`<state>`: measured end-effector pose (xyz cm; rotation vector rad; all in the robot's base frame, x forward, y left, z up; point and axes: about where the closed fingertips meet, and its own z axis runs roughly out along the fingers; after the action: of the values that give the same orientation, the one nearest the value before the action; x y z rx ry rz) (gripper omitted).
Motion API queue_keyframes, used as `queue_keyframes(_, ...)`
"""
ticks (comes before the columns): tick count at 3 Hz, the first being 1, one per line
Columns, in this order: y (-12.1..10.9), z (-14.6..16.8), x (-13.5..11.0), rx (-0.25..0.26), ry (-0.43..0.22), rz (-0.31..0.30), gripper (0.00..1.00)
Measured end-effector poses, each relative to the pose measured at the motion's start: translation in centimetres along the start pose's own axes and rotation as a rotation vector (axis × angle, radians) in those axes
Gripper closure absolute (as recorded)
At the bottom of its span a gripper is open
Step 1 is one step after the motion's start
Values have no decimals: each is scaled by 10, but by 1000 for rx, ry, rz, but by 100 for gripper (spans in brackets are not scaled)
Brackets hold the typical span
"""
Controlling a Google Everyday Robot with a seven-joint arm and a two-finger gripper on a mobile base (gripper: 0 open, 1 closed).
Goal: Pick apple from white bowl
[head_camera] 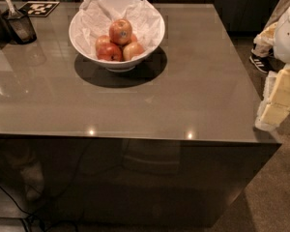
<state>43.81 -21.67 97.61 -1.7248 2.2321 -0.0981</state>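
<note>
The white bowl (117, 64) stands on the far half of the grey table, lined with crumpled white paper. It holds several apples. The apple (121, 31), red-orange with a small dark sticker, lies on top of the pile. A darker red apple (109, 52) and a paler one (134, 50) lie below it at the front. My gripper (274, 105) hangs off the table's right edge, far to the right of the bowl and lower in view. It holds nothing that I can see.
A small dark container with a utensil (19, 25) stands at the far left. A black-and-white marker card (40, 8) lies at the back left. A person's shoe (259, 63) is on the floor beyond the table's right edge (241, 76).
</note>
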Motion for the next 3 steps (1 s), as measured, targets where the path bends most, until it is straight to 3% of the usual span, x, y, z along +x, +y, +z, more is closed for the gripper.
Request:
queue_keyframes(2, -8, 0, -10, -11, -5, -7, 0)
queue_keyframes(3, -31, 6, -30, -39, 9, -22, 0)
